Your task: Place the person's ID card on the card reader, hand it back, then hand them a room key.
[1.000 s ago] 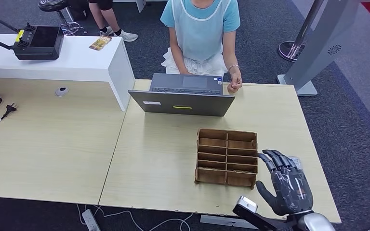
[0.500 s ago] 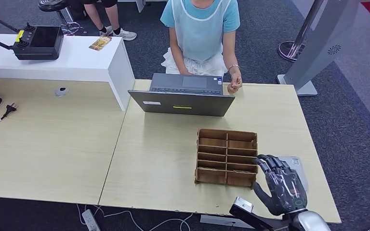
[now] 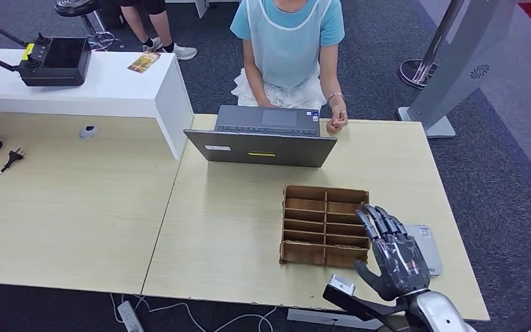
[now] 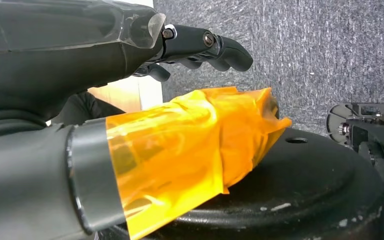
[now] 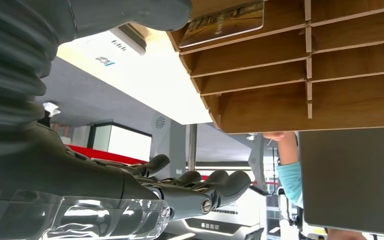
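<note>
Right hand hovered empty at the lower right of the head view, fingers spread and pointing up-frame over the right edge of the wooden tray, beside the grey card reader. No writing on the reader could be read. Compared with a second earlier, the hand had shifted left, uncovering the reader.
</note>
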You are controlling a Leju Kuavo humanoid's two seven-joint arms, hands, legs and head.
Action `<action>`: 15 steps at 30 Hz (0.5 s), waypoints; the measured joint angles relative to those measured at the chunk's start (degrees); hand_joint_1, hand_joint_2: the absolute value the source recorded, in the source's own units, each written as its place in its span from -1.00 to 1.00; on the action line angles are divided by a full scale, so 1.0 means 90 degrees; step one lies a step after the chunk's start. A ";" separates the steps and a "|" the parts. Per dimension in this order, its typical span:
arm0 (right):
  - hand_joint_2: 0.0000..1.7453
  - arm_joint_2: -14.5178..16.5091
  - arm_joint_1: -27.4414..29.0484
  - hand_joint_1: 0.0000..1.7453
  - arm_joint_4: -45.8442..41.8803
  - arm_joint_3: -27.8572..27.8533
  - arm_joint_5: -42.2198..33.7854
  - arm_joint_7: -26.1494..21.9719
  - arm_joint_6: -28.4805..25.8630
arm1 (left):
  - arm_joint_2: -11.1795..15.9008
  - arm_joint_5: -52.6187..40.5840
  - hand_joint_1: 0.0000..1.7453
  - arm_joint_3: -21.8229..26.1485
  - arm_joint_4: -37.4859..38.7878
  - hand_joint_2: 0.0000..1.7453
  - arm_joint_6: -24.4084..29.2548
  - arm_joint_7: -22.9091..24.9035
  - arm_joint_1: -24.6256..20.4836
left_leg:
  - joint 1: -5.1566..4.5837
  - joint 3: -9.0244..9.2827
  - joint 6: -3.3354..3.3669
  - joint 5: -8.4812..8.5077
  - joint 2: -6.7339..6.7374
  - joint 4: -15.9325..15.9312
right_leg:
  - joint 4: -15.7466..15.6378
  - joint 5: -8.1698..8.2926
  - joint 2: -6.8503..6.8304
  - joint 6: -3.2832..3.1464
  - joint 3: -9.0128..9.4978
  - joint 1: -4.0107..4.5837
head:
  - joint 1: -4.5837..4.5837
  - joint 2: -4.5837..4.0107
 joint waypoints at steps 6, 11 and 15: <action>1.00 0.0077 -0.0125 -0.58 0.0190 0.0072 -0.0002 -0.0006 0.0030 | 0.0002 0.0037 -1.00 0.0030 0.0000 -1.00 0.0000 -0.0002 0.0000 | 0.0000 -0.0001 0.0000 0.0000 0.0000 0.0000 | 0.0000 0.0000 0.0000 0.0000 0.0000 0.0000 | 0.0000 0.0000; 1.00 0.0124 -0.0182 -0.58 0.0331 0.0119 -0.0016 0.0005 0.0071 | 0.0002 0.0008 -1.00 0.0030 0.0000 -1.00 0.0000 -0.0002 0.0000 | 0.0000 -0.0001 0.0000 0.0000 0.0000 0.0000 | 0.0000 0.0000 -0.0001 0.0000 0.0000 0.0000 | 0.0001 0.0000; 1.00 0.0151 -0.0207 -0.52 0.0419 0.0158 -0.0017 0.0005 0.0073 | 0.0002 -0.0017 -1.00 0.0030 0.0000 -1.00 0.0000 -0.0002 0.0000 | 0.0000 -0.0001 0.0000 0.0000 0.0000 0.0000 | 0.0000 0.0000 0.0000 0.0000 0.0000 0.0000 | 0.0001 0.0000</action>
